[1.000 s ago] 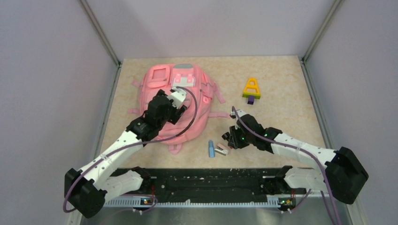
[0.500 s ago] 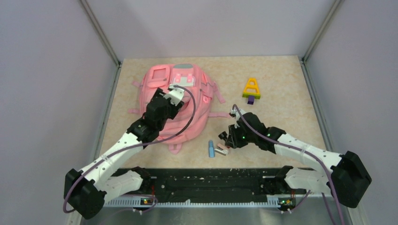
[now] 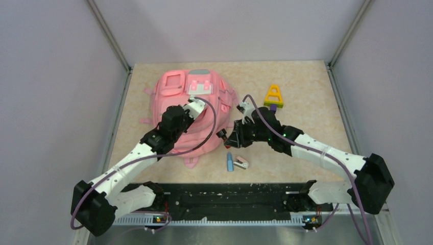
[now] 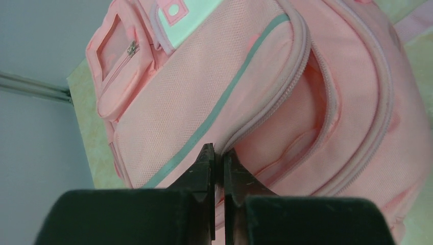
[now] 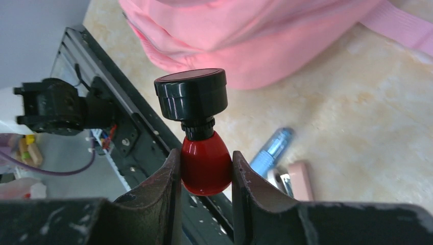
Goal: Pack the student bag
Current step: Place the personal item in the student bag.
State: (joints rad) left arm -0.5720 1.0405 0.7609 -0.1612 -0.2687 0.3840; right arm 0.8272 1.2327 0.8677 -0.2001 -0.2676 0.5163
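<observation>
We look down on a beige, marbled table [image 3: 306, 76] walled in by pale grey panels. The student bag [image 3: 173, 92], a large pink backpack with grey-mint trim stripes, lies flat on the table's far left part with its front pockets facing up.

The left arm reaches over the middle of the bag. In the left wrist view, the left gripper [image 4: 217, 155] has its two black fingers together. Their tips press at the zipper seam where a front compartment gapes slightly. We cannot tell whether any fabric or a zipper pull is pinched between them.

The right gripper [image 5: 206, 158] hangs just beside the bag's right edge, above the table. Its fingers are clamped on the round body of a small red bottle [image 5: 201, 135], and the bottle's black cap juts out beyond the fingertips.

A blue pen-like tube [image 3: 230, 162] and a small pink-and-silver item [image 3: 240, 163] lie side by side on the table, nearer the arm bases than the right gripper. A yellow triangular toy [image 3: 274, 95] with green and purple pieces at its base sits farther back, well apart from the bag.
</observation>
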